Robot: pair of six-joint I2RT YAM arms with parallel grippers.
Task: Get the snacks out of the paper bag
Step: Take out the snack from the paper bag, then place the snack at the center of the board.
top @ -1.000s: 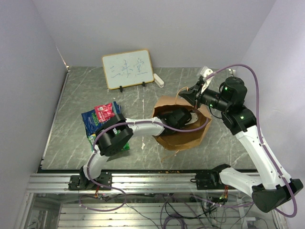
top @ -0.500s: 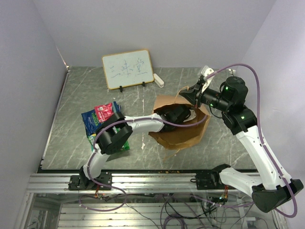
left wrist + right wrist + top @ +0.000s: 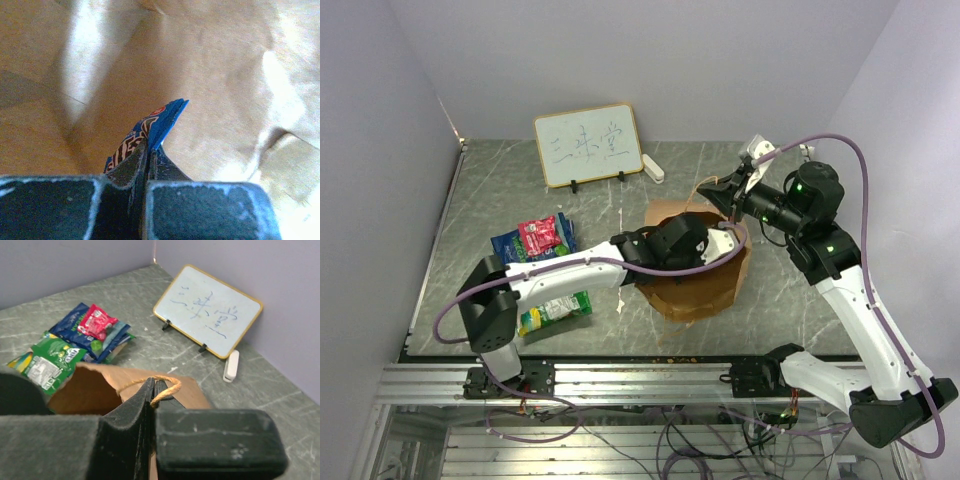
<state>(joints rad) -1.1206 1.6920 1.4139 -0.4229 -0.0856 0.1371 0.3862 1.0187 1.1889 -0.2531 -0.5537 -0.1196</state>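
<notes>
The brown paper bag stands open at the middle of the table. My right gripper is shut on its twisted paper handle and holds that side of the mouth up. My left gripper is inside the bag, shut on a blue snack packet with a dark patterned print. From above, the left arm reaches into the bag's mouth and hides the packet. Other snacks lie on the table left of the bag: a red-pink one on a blue one, and a green one.
A white framed board with writing stands at the back, with a small white eraser beside it. Purple walls close in the table at the left, back and right. The snack pile also shows in the right wrist view.
My left gripper has closed on the blue packet inside the bag. The left arm's elbow swung left and its wrist rose toward the bag's mouth. The right gripper kept hold of the handle.
</notes>
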